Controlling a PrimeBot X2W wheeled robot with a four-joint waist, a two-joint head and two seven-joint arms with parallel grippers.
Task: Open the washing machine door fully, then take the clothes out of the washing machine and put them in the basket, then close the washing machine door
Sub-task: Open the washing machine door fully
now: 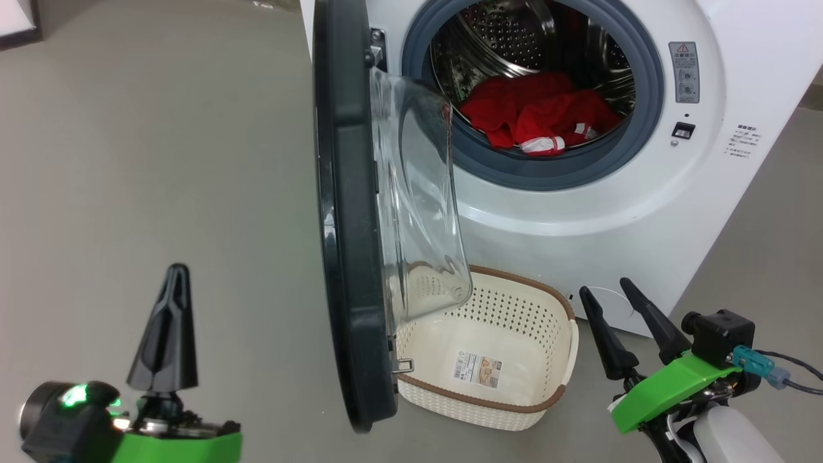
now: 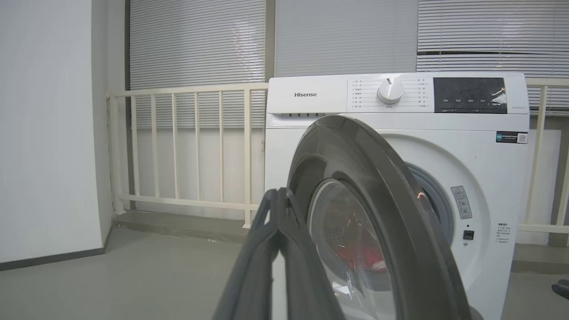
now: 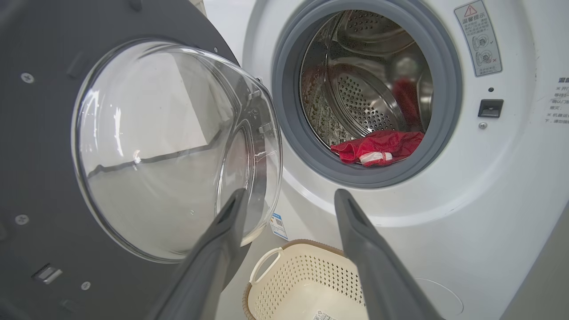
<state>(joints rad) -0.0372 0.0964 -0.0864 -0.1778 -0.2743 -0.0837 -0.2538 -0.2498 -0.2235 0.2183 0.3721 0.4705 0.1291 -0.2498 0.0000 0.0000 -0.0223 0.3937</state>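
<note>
Bright red clothes, crumpled, white trim, low in steel drum; left pincer clenched, right pincer released.

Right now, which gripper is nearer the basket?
Right. The right gripper hovers open just right of the basket; the left gripper, shut, sits left of it, beyond the washing machine door.

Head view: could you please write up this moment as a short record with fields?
door: open, edge-on in this view, overhanging the left part of the basket
clothes: red, heaped at the front lip of the drum
basket: empty, on the floor before the machine
left gripper: shut, empty, left of the door, apart from it
right gripper: open, empty, right of the basket
</note>
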